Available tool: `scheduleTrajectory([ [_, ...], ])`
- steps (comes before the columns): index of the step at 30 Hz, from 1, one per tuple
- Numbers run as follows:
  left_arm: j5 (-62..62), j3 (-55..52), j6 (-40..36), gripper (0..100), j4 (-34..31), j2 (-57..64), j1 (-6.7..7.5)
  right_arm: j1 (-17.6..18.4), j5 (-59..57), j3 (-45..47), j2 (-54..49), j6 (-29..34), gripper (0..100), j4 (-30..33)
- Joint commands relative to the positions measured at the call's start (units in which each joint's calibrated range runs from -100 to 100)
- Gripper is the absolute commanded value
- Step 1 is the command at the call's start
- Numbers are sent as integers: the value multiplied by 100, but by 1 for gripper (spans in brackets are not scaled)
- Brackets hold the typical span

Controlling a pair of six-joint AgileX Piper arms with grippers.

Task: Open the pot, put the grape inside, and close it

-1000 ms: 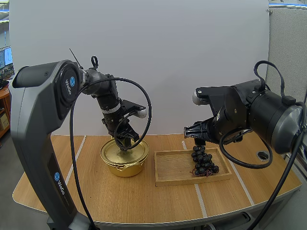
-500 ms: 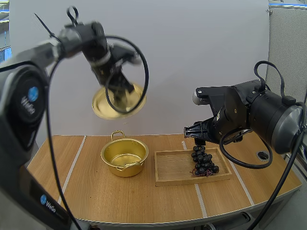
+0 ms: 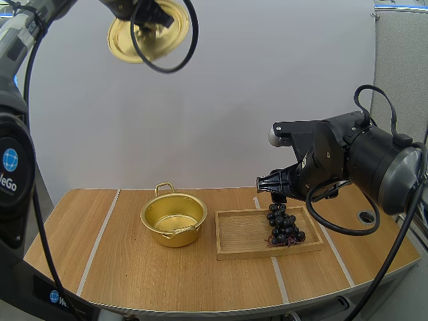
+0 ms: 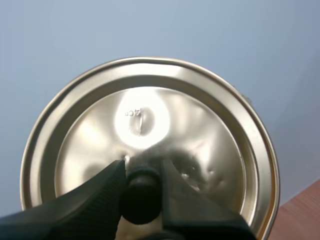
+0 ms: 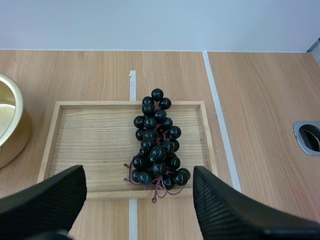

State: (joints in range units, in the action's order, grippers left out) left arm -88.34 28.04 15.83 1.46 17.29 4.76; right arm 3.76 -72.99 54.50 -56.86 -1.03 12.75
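the pot stands open with free air above its mouth; the lid hangs high at the far left, pinched in the left gripper. on the right, the right gripper, fingers wide apart, hovers over the grapes on the tray.

Dark grey moulded left arm casing being marked with round blue badge, white lettering beneath. Bulky black cylindrical right arm housing being capped in grey. Ribbing being shown on matte black left gripper fingers and matte black right gripper fingers.
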Motion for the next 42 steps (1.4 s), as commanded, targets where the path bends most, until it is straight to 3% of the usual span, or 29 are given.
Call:
scheduleTrajectory([
  [1, 808, 781, -71, 0, -50, 61, 16, -20, 239, -32, -24, 30, 100, 38],
  [11, 1809, 1149, -71, 0, -50, 61, 16, -20, 239, -32, -24, -53, 100, 38],
  [23, 1828, 1149, -71, 0, -50, 61, 16, -20, 632, -32, 21, -42, 100, -4],
  [33, 1828, 1149, -71, 0, -50, 61, 16, -30, 836, -176, 1509, 12, 100, -4],
  [37, 1828, 1149, -71, 0, -50, 61, 16, -205, 888, -594, 1950, -10, 100, -8],
  [42, 1828, 1149, -71, 0, -50, 61, 16, -538, 749, -1099, 2583, -793, 100, -846],
])
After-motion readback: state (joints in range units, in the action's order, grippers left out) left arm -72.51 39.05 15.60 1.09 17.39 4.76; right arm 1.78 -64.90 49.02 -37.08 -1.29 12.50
